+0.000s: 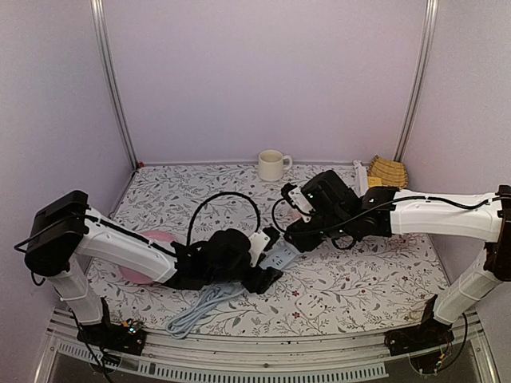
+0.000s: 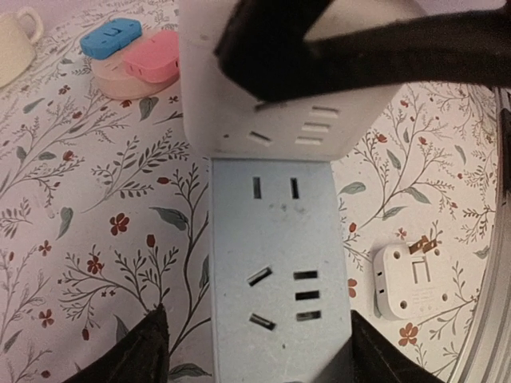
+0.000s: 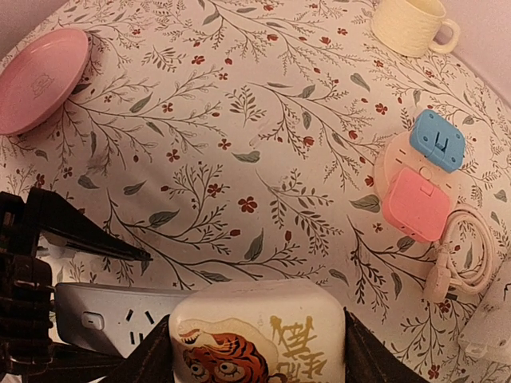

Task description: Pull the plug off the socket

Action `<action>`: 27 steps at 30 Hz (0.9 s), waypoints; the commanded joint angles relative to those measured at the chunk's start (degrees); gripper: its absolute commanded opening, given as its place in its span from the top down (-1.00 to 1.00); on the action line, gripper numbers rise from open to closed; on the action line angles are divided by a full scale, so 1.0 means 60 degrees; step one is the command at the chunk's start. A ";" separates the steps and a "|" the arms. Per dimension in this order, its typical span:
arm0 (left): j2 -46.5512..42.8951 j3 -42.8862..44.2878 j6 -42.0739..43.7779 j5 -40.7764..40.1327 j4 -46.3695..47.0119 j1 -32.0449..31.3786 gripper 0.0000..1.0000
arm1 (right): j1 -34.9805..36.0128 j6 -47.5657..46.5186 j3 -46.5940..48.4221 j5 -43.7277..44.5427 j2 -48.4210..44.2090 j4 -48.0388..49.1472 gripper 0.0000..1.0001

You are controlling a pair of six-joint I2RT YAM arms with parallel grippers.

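A grey-blue power strip (image 2: 275,271) lies on the floral table, and my left gripper (image 2: 263,351) is closing on it from both sides near its near end. A white cube plug with a tiger picture (image 3: 255,335) sits on the strip's far end, and my right gripper (image 3: 255,355) is shut on its sides. In the left wrist view the cube plug (image 2: 263,104) covers the strip's far sockets, with black fingers (image 2: 335,56) across it. I cannot tell whether its pins are still in. In the top view the left gripper (image 1: 267,270) and right gripper (image 1: 302,238) meet over the strip (image 1: 281,257).
A small white adapter (image 2: 411,279) lies right of the strip. Pink and blue adapters (image 3: 423,175) with a white cord sit behind it. A cream mug (image 1: 271,165), a woven basket (image 1: 389,170), a pink plate (image 1: 152,247), a grey cable (image 1: 204,307) and a black cable loop (image 1: 223,207) are around.
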 commanded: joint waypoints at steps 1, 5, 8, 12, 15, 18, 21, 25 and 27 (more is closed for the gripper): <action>-0.0118 -0.0148 0.0146 0.0093 0.0373 -0.0020 -0.34 | 0.0065 0.0256 0.0046 -0.0129 -0.0271 0.0508 0.31; 0.0078 -0.0011 0.0170 0.0104 0.0249 -0.0027 -0.01 | 0.0064 0.0324 0.0022 -0.0192 -0.0338 0.0469 0.31; 0.0275 0.0097 0.0147 0.0080 0.0083 -0.0025 0.47 | 0.0076 0.0343 0.0073 -0.0215 -0.0326 0.0424 0.31; 0.0582 0.0325 0.0056 0.0152 -0.0255 -0.0010 1.00 | 0.0404 0.0360 0.0468 0.0325 -0.0049 0.0105 0.33; 0.0770 0.0408 0.0043 0.0298 -0.0414 -0.0017 1.00 | 0.0546 0.0373 0.0623 0.0488 0.0056 -0.0001 0.35; 0.0984 0.0545 -0.0004 0.0134 -0.0755 -0.0006 1.00 | 0.0543 0.0284 0.0991 0.0532 -0.0039 0.0019 0.35; 0.1165 0.0631 0.0004 0.0100 -0.1018 -0.0028 1.00 | 0.0425 0.0179 0.1125 0.0417 -0.0220 0.0010 0.35; 0.1261 0.0713 0.0053 -0.0029 -0.1265 -0.0057 1.00 | -0.0334 0.0340 0.1010 -0.0495 -0.0460 0.0015 0.35; 0.1229 0.0679 0.0068 -0.0100 -0.1300 -0.0061 1.00 | -0.0673 0.0515 0.0923 -0.0832 -0.0491 0.0017 0.35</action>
